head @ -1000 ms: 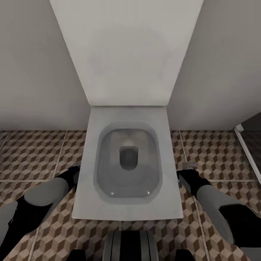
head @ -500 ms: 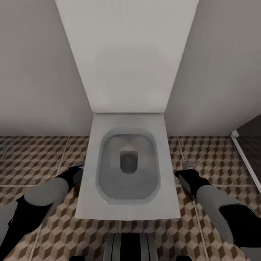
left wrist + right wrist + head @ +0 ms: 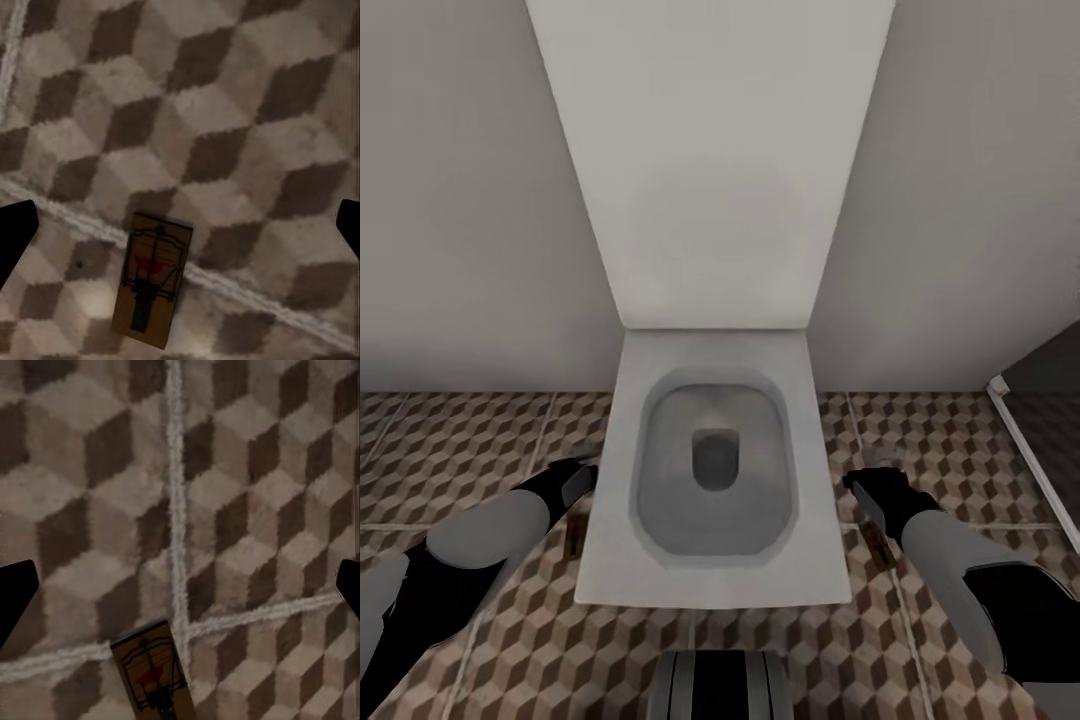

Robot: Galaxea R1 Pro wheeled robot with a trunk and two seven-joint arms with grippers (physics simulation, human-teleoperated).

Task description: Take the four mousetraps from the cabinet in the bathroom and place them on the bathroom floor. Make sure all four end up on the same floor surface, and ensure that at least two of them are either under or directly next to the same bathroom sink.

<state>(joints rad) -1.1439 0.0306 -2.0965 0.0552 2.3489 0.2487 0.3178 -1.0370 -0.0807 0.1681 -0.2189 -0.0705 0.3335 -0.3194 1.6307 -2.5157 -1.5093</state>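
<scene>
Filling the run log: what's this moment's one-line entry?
left pincer: open over mousetrap | right pincer: open over second mousetrap | both on bathroom floor

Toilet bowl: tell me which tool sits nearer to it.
Left. The left tool is right beside the toilet bowl's rim, nearly touching it. The right tool hangs on the opposite side with a strip of the bathroom floor between.

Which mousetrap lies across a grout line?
Both: a grout line runs under the left claw's mousetrap. The right one lies across a line near one end.

Head camera looks down over toilet (image 3: 715, 470); wrist cameras face bathroom floor (image 3: 247, 112) closely.
</scene>
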